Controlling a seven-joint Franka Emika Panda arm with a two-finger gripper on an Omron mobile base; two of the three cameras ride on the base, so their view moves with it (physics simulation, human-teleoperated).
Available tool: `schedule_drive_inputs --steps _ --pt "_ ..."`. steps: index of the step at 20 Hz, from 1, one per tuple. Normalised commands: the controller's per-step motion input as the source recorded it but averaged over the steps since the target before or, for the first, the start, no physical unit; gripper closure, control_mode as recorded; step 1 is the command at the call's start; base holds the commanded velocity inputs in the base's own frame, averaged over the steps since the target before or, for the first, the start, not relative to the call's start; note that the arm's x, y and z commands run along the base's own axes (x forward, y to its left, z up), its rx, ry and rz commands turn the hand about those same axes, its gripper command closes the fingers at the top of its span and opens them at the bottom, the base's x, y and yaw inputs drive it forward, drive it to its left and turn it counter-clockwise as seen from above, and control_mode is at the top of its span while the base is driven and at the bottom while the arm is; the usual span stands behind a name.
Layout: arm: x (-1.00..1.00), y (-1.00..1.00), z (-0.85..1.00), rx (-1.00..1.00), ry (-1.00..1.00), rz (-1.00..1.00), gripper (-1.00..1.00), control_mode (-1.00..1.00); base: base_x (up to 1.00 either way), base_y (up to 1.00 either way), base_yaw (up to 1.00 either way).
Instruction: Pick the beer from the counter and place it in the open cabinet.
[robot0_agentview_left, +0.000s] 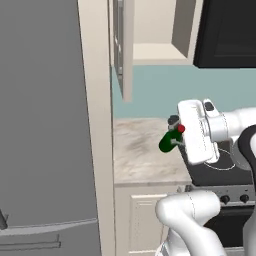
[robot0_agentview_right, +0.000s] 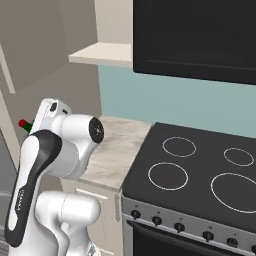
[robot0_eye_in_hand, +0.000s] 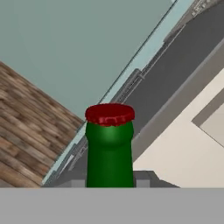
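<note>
Biggest thing first: the tall grey fridge (robot0_agentview_left: 45, 115) takes up the whole left side, w/ a cream side panel next to it, and just right of that up top is the open cabinet (robot0_agentview_left: 150, 50), door swung out toward the room so the pale shelf inside is exposed, which is prob why it's the drop spot, nothing blocking the way in. Black microwave (robot0_agentview_right: 200, 35) hangs to the right of it, over the black stovetop (robot0_agentview_right: 200, 170). Below the cabinet runs the counter (robot0_agentview_left: 142, 150), marbled beige, between fridge panel and stove. The arm comes up from low near the base and bends over toward the counter's right end, hand turned sideways. The gripper (robot0_agentview_left: 176, 136) has the beer (robot0_agentview_left: 170, 141) clamped, jaws closed on the bottle around the neck/upper body afaict; in the hand view the neck and red cap stick up right between the tips, so it's dead centre in the grip, cap tilted back toward the palm. From the left base cam the bottle looks tilted, body lower-left, cap up-right against the hand, and lifted off the stone rather than standing on it, tho I can't be 100% sure of the gap. So imo pick is done, it's mid-carry: the cabinet shelf is higher up and a bit left/farther back, well apart from the bottle, and it'll need to go up w/o clipping the door edge.
</note>
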Motion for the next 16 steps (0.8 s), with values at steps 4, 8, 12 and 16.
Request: schedule_drive_inputs --steps 4,8,12,16 --pt "0.00 0.00 0.00 0.00 0.00 0.00 1.00 1.00 0.86 -0.05 0.11" --pt "0.00 0.00 0.00 0.00 0.00 0.00 1.00 1.00 0.90 -0.05 0.04" --pt "0.00 0.00 0.00 0.00 0.00 0.00 1.00 1.00 0.71 -0.01 0.00" --pt "0.00 0.00 0.00 0.00 0.00 0.00 1.00 1.00 0.60 0.00 -0.10"
